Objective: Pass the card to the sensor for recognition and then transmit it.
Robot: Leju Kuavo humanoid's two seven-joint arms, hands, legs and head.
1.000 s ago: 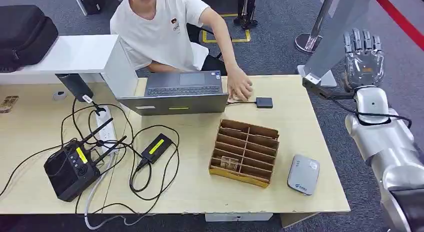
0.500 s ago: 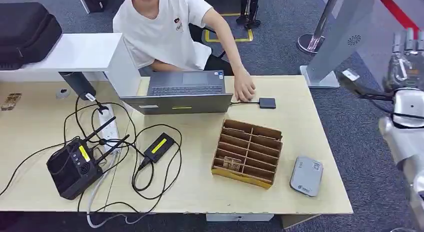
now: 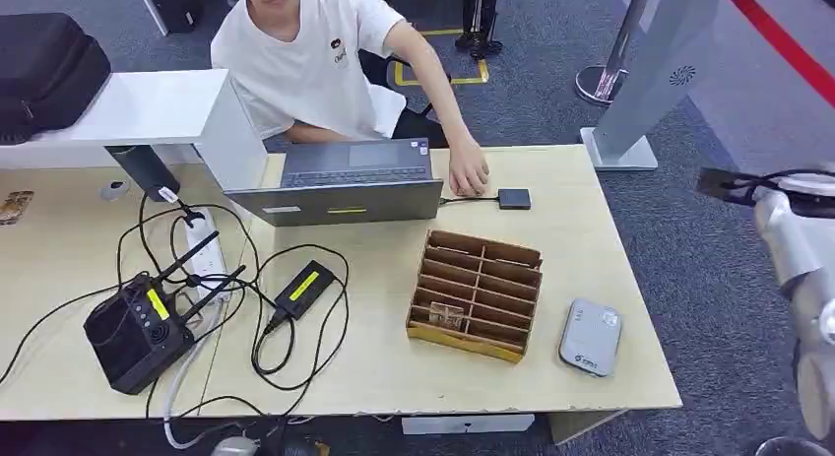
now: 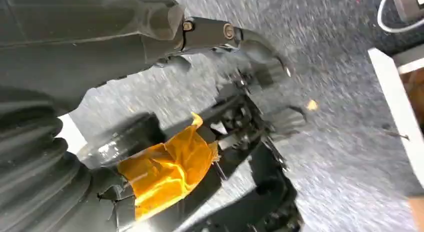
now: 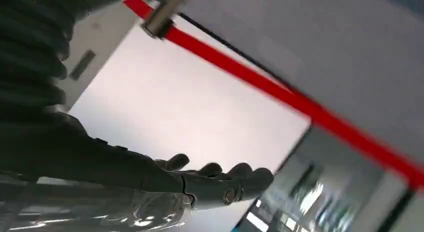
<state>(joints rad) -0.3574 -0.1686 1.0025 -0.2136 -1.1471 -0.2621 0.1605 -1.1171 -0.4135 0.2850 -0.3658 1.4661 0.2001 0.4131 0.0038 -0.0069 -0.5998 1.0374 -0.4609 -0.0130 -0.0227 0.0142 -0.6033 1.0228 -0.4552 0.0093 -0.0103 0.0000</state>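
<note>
Head view puts your card (image 3: 452, 319) in the cardboard organiser (image 3: 476, 295), sensor (image 3: 590, 337) beside it. Right hand (image 5: 200, 184) is raised, fingers spread, empty; left's state unclear. Reaching comes next.

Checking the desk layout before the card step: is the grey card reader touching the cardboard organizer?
Apart. The head view shows a strip of bare table between the grey card reader and the cardboard organizer.
</note>
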